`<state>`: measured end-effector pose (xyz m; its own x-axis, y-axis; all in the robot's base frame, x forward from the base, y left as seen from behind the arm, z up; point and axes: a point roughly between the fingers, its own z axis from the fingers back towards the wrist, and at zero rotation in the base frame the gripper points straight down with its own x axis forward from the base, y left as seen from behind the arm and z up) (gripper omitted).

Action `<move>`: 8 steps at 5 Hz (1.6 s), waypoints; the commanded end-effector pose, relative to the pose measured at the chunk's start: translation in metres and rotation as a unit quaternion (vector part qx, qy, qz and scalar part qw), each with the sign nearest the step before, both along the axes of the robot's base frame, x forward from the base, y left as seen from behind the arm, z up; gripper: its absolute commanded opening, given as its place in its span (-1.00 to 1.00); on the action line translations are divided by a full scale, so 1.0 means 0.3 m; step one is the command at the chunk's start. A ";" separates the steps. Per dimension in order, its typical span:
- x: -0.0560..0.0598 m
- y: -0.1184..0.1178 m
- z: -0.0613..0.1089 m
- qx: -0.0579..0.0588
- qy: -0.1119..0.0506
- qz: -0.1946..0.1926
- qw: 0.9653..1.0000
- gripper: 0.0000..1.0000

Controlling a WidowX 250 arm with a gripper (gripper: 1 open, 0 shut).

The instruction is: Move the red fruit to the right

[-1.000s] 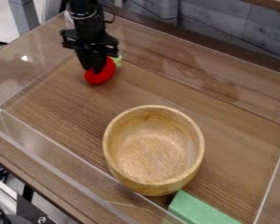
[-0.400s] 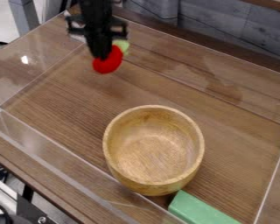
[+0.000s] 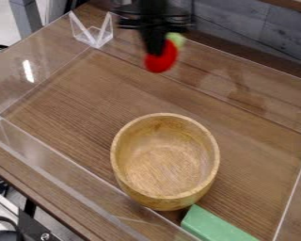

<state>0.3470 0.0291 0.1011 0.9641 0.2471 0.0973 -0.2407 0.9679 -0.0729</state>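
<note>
The red fruit (image 3: pixel 162 56) is a small bright red strawberry-like toy with a green leafy tip, hanging in the air above the far middle of the wooden table. My black gripper (image 3: pixel 157 45) comes down from the top edge of the camera view and is shut on the red fruit's upper part. Motion blur softens both. The fruit is clear of the tabletop, behind and a little left of the wooden bowl (image 3: pixel 166 158).
The large wooden bowl stands in the near middle of the table. A flat green block (image 3: pixel 218 226) lies at the near edge, right of the bowl. Clear acrylic walls (image 3: pixel 40 151) ring the table, with a transparent bracket (image 3: pixel 90 30) at the far left.
The gripper closed on the red fruit at the far left, lifted it off the table, and has carried it up and to the right.
</note>
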 end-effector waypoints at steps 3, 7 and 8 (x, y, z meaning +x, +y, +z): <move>0.034 -0.342 0.056 0.009 -0.025 0.166 0.986 -1.00; 0.096 -0.488 -0.099 0.020 -0.027 0.348 0.937 -1.00; 0.093 -0.493 -0.095 0.022 -0.027 0.360 0.932 -1.00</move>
<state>0.3678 -0.1130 0.0549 0.5493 0.8219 0.1507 -0.8303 0.5571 -0.0119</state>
